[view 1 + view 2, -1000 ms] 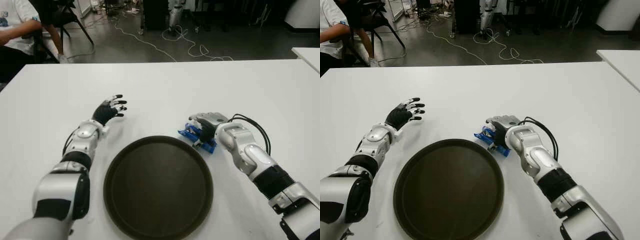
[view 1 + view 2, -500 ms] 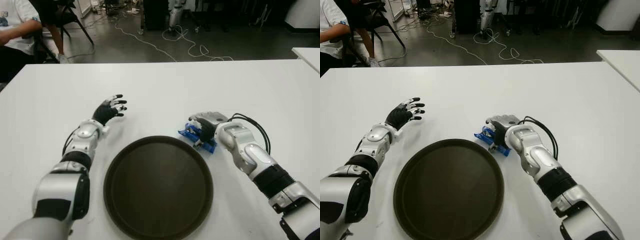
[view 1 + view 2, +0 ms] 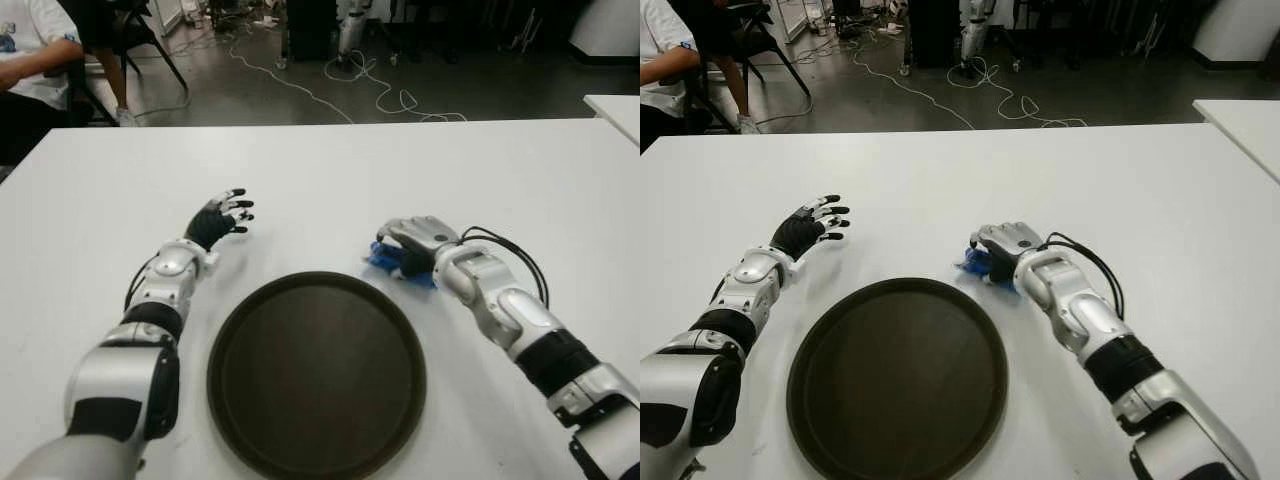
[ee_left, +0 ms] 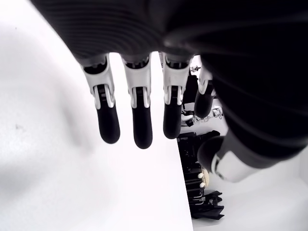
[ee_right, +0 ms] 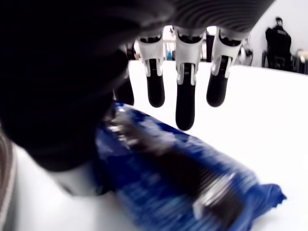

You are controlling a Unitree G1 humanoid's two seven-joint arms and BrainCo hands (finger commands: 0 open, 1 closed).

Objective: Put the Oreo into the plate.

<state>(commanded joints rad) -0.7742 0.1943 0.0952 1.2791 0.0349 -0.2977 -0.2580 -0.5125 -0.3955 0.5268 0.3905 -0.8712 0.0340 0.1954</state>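
Closest to the robot is the round dark brown plate [image 3: 316, 375], with nothing on it yet. Just past its far right rim lies the blue foil Oreo packet [image 3: 392, 262] on the white table [image 3: 330, 170], next to the rim but I can't tell if they touch. The right hand [image 3: 415, 243] sits over the packet. In the right wrist view the packet [image 5: 183, 179] is tucked under the palm while the fingers [image 5: 185, 108] stick out straight above it, not wrapped around. So I'd say we're at the grasp step, with no hold made yet. Next move would need the fingers to curl around the packet, then lift and swing a little toward the plate. The left hand [image 3: 222, 218] idles left of the plate, fingers spread, holding nothing.
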